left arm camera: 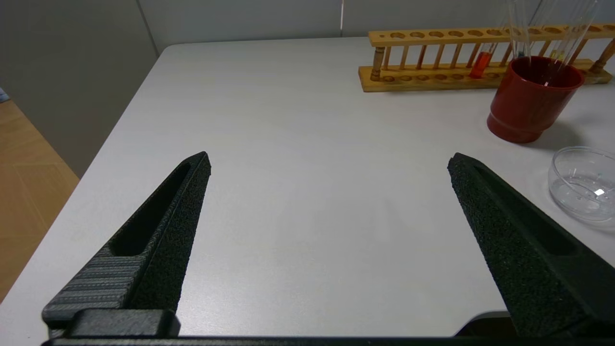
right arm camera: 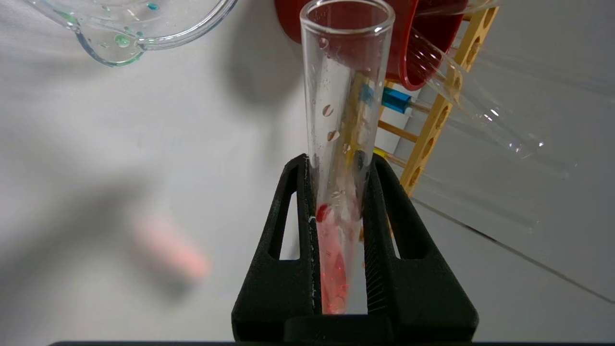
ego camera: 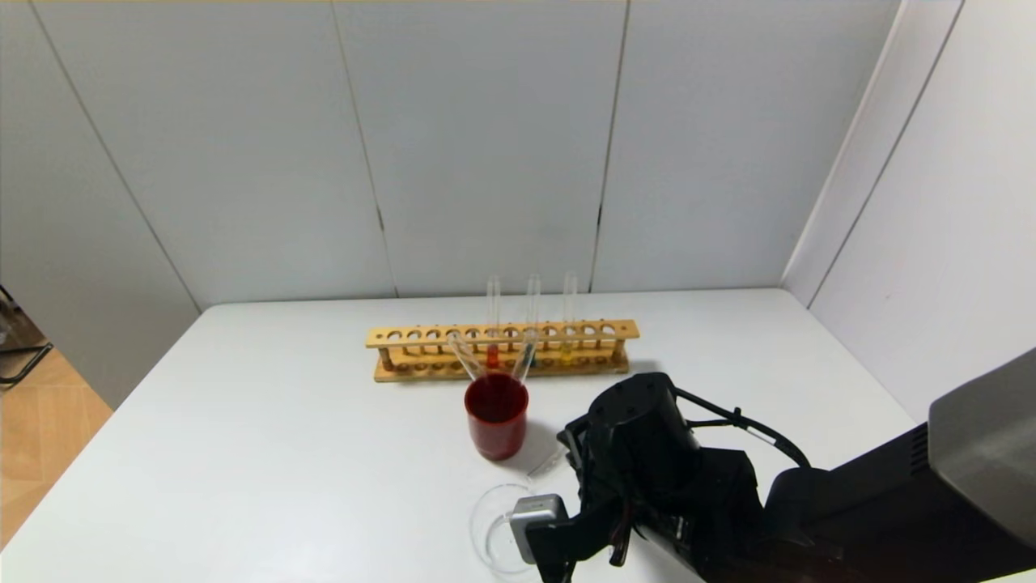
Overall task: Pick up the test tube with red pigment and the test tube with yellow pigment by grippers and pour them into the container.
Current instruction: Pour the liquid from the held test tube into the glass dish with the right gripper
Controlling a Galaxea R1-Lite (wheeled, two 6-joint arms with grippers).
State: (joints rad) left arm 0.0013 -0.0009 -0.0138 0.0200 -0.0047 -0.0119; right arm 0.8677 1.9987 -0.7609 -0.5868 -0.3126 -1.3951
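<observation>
My right gripper (right arm camera: 336, 161) is shut on the test tube with red pigment (right arm camera: 342, 96). It holds the tube tilted low over the table, with thin red liquid at the closed end between the fingers. The tube's open mouth lies between the red cup (ego camera: 496, 417) and the clear glass container (ego camera: 479, 518). In the head view the right gripper (ego camera: 571, 441) is just behind and right of the container. The test tube with yellow pigment (ego camera: 568, 350) stands in the wooden rack (ego camera: 421, 334). My left gripper (left arm camera: 329, 161) is open and empty, high over the table's left side.
The rack also holds a tube with red-orange liquid (ego camera: 492, 356) and a teal-blue tube (ego camera: 530, 356). Two empty tubes lean in the red cup (left arm camera: 528, 101). The container (left arm camera: 557, 166) has a few teal drops. Grey walls stand behind and to the right.
</observation>
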